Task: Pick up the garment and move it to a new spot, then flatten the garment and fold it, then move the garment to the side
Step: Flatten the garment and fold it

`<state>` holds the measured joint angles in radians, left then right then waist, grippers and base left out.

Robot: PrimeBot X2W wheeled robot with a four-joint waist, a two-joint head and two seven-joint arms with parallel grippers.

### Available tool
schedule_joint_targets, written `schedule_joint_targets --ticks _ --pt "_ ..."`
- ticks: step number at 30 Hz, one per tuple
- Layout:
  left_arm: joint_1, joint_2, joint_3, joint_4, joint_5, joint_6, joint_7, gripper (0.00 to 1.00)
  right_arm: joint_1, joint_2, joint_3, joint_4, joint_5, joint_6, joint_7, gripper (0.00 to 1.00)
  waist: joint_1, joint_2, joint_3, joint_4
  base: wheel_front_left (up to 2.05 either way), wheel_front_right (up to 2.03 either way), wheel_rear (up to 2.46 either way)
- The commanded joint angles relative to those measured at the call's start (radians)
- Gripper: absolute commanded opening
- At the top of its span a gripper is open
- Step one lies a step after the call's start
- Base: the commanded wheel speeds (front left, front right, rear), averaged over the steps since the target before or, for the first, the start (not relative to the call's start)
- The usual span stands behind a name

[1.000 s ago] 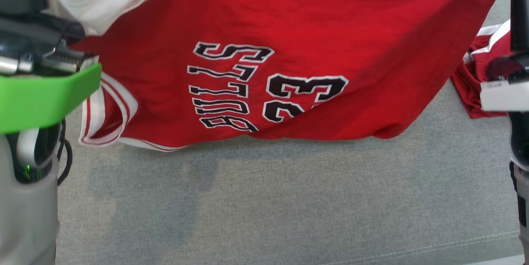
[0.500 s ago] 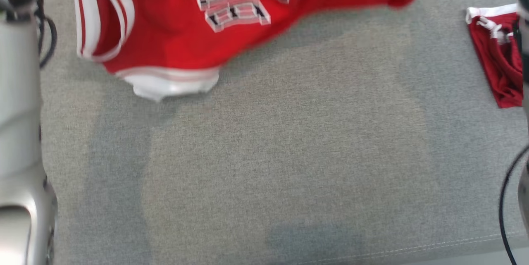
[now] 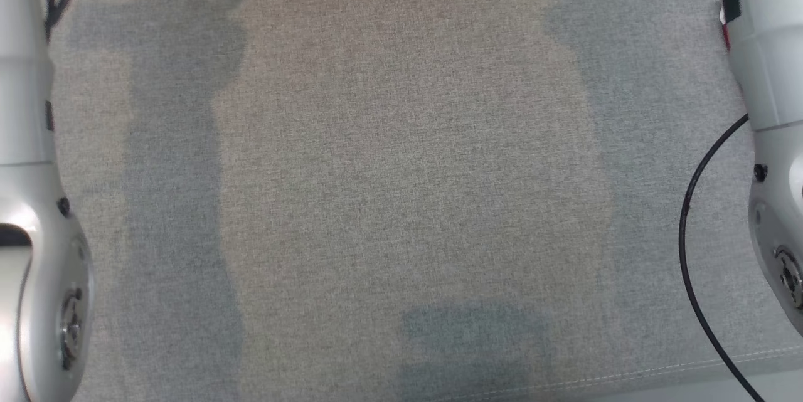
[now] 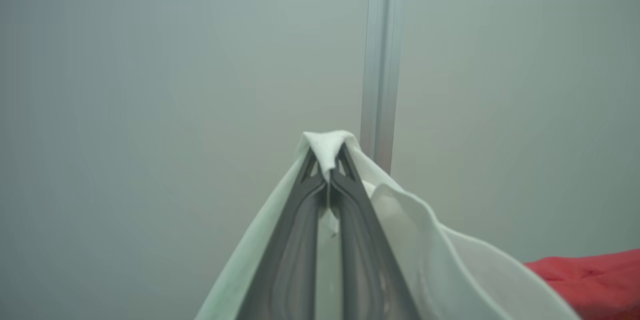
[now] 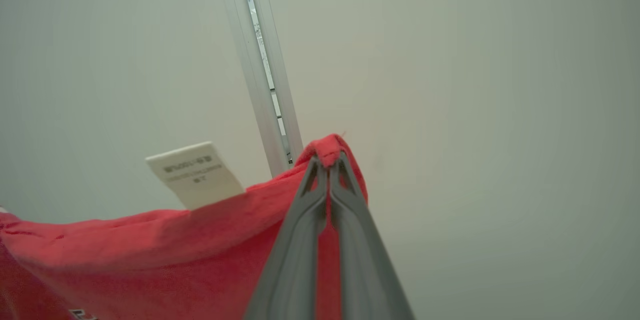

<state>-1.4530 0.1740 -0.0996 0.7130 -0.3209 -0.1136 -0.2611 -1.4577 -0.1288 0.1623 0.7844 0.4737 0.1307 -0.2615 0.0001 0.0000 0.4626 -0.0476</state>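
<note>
Left tool: jaws together, clamped on a white edge of the garment. Right tool: jaws together, clamped on its red hem near the label. Garment hangs between both tools, judged lifted off the grey surface. Risk: both grips are thin pinches at the cloth's edge. A jerk or uneven spreading could pull one free, and that side would drop in a crumple.
</note>
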Motion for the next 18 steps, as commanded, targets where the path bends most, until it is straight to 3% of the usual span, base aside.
schedule_joint_targets --ticks 1,10,18 --pt "0.041 -0.013 0.000 0.038 -0.013 -0.008 -0.002 0.00 0.027 0.001 0.028 0.035 -0.001 0.000 -0.005 0.00 -0.0001 0.0000 0.018 0.004 0.00 0.00 0.00" --pt "0.254 -0.080 -0.026 0.141 -0.073 -0.018 -0.003 0.00 0.233 -0.028 0.107 0.071 0.055 0.000 -0.006 0.00 -0.0001 0.0000 0.071 0.036 0.00 0.00 0.00" --pt "0.575 -0.070 -0.075 0.038 -0.149 -0.018 -0.003 0.00 0.573 -0.074 0.161 -0.046 0.121 0.000 -0.006 0.00 -0.0001 0.0000 0.044 0.039 0.00 0.00 0.00"
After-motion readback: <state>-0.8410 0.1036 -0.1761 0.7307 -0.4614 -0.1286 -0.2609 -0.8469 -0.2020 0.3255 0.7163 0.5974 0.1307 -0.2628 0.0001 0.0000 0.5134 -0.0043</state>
